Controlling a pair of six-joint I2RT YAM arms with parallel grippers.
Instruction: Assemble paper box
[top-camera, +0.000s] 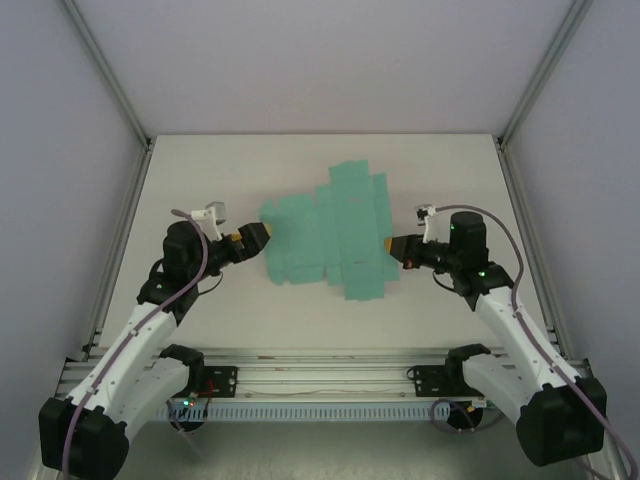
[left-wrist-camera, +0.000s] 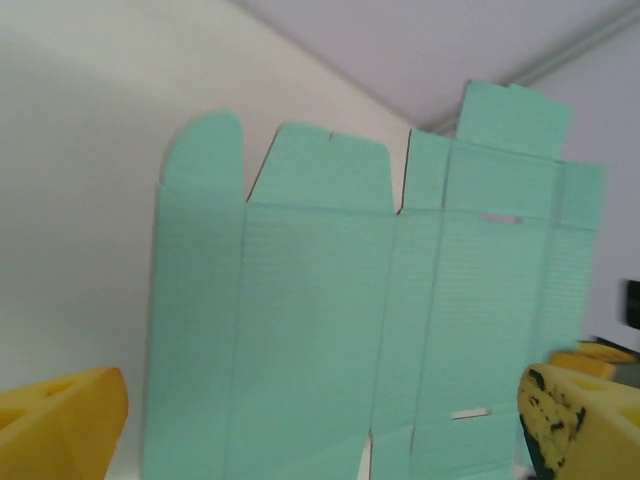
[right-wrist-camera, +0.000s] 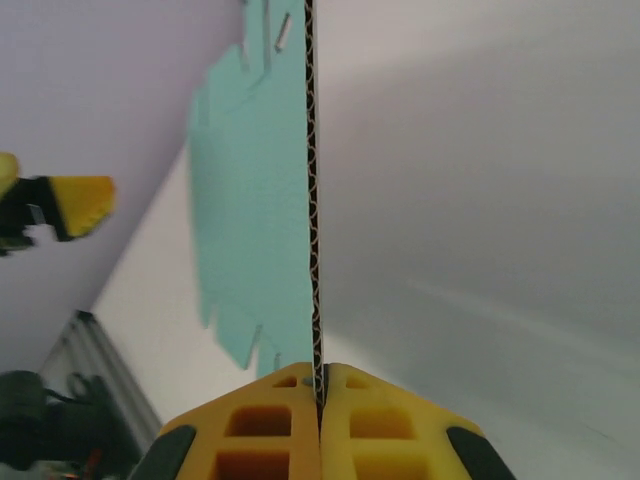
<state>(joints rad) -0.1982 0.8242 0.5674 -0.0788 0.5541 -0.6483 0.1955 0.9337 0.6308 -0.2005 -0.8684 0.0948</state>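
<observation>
Our paper box (top-camera: 330, 235) lies unfolded, teal; right jaws clench its edge, left jaws released; open tabletop (top-camera: 200, 170) around.

One teal paper box (top-camera: 322, 240), two claws, left claw (top-camera: 256, 236) and right claw (top-camera: 392, 246), one table (top-camera: 200, 175).

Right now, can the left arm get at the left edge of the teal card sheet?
Probably yes. The left gripper sits open at that edge of the paper box with nothing between them; the right gripper only pinches the opposite edge.
</observation>
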